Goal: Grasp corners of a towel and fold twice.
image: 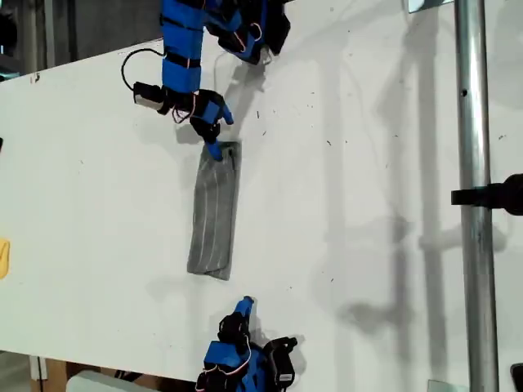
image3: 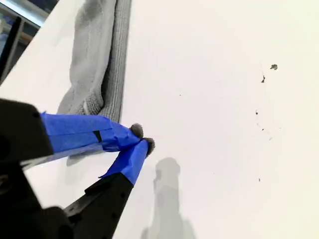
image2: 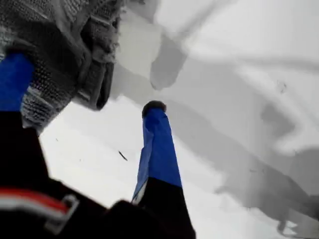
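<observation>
While towel (image: 215, 211) lies folded narrow on bench (image: 368, 204), my first claw (image: 214, 135) gapes wide at its end; my second claw (image: 243, 309) is pinched empty.

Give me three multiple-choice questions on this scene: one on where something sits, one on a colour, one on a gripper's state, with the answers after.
1. Where is the small yellow object?
A. On the towel
B. Between the jaws of my second gripper
C. At the exterior view's left edge

2. What colour is the towel?
A. Red
B. Grey with pale stripes
C. Green

3. How do the jaws of my second gripper stand?
A. Shut, holding nothing
B. Wide open
C. Shut on the towel

Answers:
1 C: the yellow object lies on the table at that edge, well away from the towel.
2 B: the folded strip shows as grey striped cloth.
3 A: in the second wrist view my second gripper has its tips together, with the towel lying apart ahead of them.
</observation>
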Available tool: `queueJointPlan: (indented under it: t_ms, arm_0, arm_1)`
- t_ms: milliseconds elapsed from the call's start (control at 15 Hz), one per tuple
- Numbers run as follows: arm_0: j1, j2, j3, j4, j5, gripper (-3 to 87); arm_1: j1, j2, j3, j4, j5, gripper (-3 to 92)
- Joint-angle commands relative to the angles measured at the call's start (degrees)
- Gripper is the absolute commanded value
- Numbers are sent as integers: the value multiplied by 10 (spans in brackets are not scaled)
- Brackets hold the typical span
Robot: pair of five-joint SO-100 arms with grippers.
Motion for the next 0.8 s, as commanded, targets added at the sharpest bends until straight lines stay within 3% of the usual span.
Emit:
queueJointPlan:
  t_ms: [0,200,267,333,467,600,733]
  arm_0:
    - [-5,5,6,7,0,-26]
    - [-4,5,6,9,5,-26]
    - [-4,5,6,8,7,-26]
    - [-4,5,6,8,7,-26]
    - [-2,5,6,8,10,-26]
    - [-4,5,6,8,11,-26]
    - [-6,5,6,6,17,-26]
  arm_1:
    - [0,-111,-106,-55,-5,432]
    - [-2,-216,-187,-135,-27,373]
    - [4,-224,-188,-158,-25,151]
    - [13,-224,-189,-152,-25,21]
    - [39,-165,-147,-83,-55,-2]
    - [62,58,-15,47,-58,-2]
    - [54,336,-8,336,-44,-2]
